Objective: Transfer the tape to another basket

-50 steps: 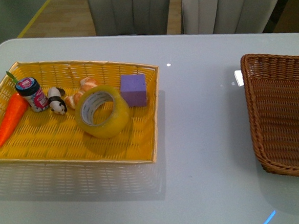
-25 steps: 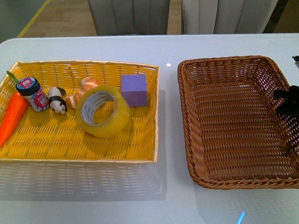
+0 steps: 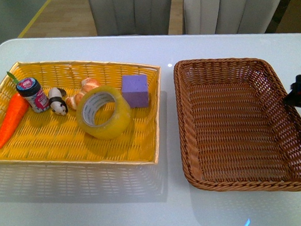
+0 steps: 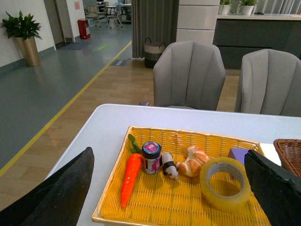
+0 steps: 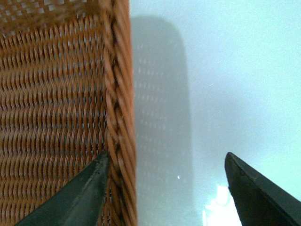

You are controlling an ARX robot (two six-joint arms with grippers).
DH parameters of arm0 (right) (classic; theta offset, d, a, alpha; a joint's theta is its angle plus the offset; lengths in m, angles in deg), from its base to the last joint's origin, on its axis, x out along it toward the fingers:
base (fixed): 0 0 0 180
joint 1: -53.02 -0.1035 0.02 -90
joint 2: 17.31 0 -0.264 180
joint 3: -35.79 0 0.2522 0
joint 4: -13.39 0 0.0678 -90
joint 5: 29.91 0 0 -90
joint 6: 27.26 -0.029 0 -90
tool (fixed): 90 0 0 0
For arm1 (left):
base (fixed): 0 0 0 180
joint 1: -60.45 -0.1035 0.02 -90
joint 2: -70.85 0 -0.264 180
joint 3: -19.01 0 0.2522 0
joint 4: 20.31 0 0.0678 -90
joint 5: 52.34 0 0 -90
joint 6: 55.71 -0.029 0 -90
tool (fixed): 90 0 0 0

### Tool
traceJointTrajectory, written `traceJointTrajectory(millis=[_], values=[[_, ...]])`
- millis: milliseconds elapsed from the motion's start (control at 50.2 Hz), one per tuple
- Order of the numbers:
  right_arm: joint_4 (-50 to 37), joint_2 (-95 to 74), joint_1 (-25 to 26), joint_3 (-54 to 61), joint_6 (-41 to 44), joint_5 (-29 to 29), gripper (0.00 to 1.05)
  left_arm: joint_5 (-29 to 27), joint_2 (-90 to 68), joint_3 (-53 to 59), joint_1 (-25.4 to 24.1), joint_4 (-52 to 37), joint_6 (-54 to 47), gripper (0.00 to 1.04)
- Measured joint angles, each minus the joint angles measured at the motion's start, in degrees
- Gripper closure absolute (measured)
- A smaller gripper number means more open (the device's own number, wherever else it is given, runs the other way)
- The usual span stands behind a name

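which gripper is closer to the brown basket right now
Right. The right gripper straddles the basket at its right rim; the left gripper faces the yellow tray, apart from the basket.

Both the left tool [image 4: 168, 154] and the right tool [image 5: 167, 155] gape wide, jaws far apart.

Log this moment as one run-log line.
tape: in yellow tray | basket: beside tray | left fingers: open | right fingers: open, astride basket rim

tape [image 3: 103, 112]: I count one
basket [image 3: 190, 121]: one
yellow tray [image 3: 49, 147]: one
purple cube [image 3: 134, 90]: one
carrot [image 3: 11, 120]: one
jar [image 3: 32, 94]: one
toy panda [image 3: 58, 102]: one
croissant [image 3: 85, 88]: one
chairs [image 3: 128, 11]: two
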Motion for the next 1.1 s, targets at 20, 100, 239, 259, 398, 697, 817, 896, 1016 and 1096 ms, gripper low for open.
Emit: traceJointTrajectory(millis=[20, 100, 239, 259, 398, 697, 817, 896, 1016, 1096], values=[[-0.8, 1.2, 0.5, 0.8, 0.4, 0.0, 0.27, 0.0, 0.0, 0.0, 0.0, 0.0, 0.0, 0.09], [-3.8, 5.9, 2.4, 3.9, 1.7, -0.6, 0.15, 0.0, 0.0, 0.0, 0.0, 0.0, 0.0, 0.09], [-8.5, 17.6, 6.3, 11.6, 3.2, -3.7, 0.09, 0.0, 0.0, 0.0, 0.0, 0.0, 0.0, 0.09], [-9.0, 19.5, 6.8, 12.8, 3.4, -4.3, 0.09, 0.0, 0.0, 0.0, 0.0, 0.0, 0.0, 0.09], [-34.9, 28.6, 8.7, 26.2, 2.3, -5.9, 0.25, 0.0, 0.0, 0.0, 0.0, 0.0, 0.0, 0.09], [-49.9, 43.5, 1.5, 44.7, 2.1, 0.2, 0.78, 0.0, 0.0, 0.0, 0.0, 0.0, 0.0, 0.09], [-48.3, 48.4, -0.3, 48.1, 2.1, 2.2, 0.98, 0.0, 0.0, 0.0, 0.0, 0.0, 0.0, 0.09], [-46.8, 51.6, -1.3, 50.0, 2.0, 3.5, 1.03, 0.0, 0.0, 0.0, 0.0, 0.0, 0.0, 0.09], [-44.3, 56.4, -3.0, 52.3, 1.9, 4.7, 1.03, 0.0, 0.0, 0.0, 0.0, 0.0, 0.0, 0.09], [-41.7, 60.7, -4.2, 54.0, 1.9, 5.7, 1.03, 0.0, 0.0, 0.0, 0.0, 0.0, 0.0, 0.09]])
